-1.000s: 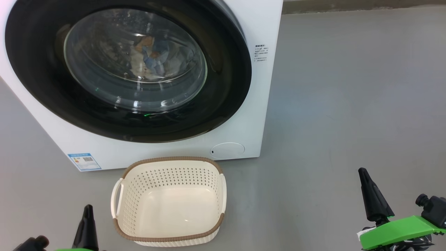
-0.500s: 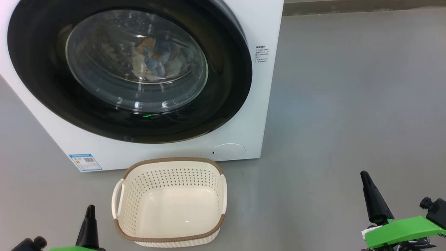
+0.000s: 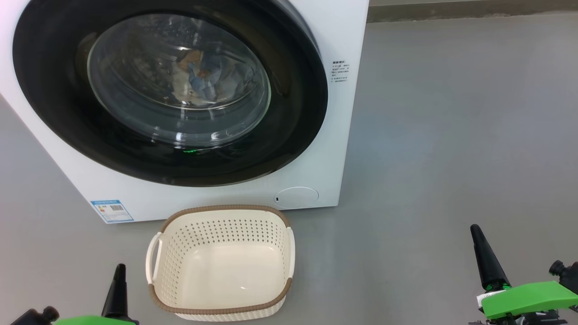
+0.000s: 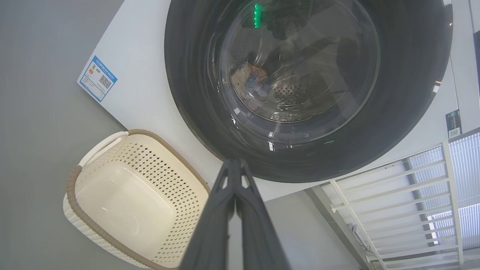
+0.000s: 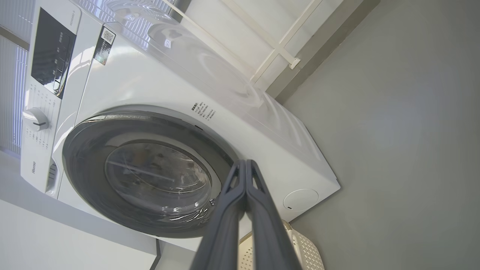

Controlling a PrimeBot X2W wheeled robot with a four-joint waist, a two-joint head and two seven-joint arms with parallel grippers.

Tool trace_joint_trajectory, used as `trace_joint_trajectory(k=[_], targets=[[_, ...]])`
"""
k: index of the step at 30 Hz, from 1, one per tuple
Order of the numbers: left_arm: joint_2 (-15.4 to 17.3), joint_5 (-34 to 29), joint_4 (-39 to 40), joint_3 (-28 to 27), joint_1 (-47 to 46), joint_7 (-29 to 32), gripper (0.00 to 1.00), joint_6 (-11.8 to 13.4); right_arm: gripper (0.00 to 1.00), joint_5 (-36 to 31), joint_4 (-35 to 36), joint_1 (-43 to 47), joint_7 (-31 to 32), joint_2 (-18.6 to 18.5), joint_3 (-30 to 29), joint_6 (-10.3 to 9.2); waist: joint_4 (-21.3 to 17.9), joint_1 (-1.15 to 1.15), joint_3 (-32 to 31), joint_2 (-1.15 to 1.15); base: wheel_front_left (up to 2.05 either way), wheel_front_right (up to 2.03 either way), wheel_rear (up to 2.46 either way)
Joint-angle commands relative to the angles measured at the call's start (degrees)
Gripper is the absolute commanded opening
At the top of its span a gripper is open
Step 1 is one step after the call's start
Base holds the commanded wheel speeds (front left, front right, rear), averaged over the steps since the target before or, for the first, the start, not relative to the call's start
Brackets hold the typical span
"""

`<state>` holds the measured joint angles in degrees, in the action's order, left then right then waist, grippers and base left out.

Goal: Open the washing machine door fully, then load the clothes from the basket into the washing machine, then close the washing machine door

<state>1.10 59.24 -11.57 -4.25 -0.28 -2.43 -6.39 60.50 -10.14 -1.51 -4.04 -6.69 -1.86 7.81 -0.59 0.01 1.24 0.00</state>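
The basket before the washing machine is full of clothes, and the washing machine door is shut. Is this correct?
Not fully. The basket is empty: the head view shows its bare cream bottom. The rest is right: it stands before the washing machine, and the washing machine door is shut.

I see the basket (image 3: 223, 208) on the floor (image 3: 451, 135), just before the washer (image 3: 347, 36). The door (image 3: 67, 113) covers the washer's front, clothes (image 3: 203, 79) inside behind it. My left claw (image 3: 119, 271) sits left of the basket, my right claw (image 3: 475, 231) well right.
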Motion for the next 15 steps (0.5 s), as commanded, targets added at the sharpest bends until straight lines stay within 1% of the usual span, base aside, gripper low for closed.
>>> trace_joint_trajectory(k=[1,15], targets=[[1.16,1.62,0.92,-1.34,-2.73,0.47,0.0,-0.42,0.0,1.71,1.05,-2.7,0.47,-0.16,0.35,-0.19,0.02,0.0,-0.03,0.0,0.0,0.0,0.0],[1.33,10.34,-0.03,-1.6,-3.61,2.82,0.0,-0.61,0.0,10.51,-0.29,-3.2,2.83,0.55,-0.49,-0.22,0.18,0.0,-0.32,0.0,0.0,0.0,0.0]])
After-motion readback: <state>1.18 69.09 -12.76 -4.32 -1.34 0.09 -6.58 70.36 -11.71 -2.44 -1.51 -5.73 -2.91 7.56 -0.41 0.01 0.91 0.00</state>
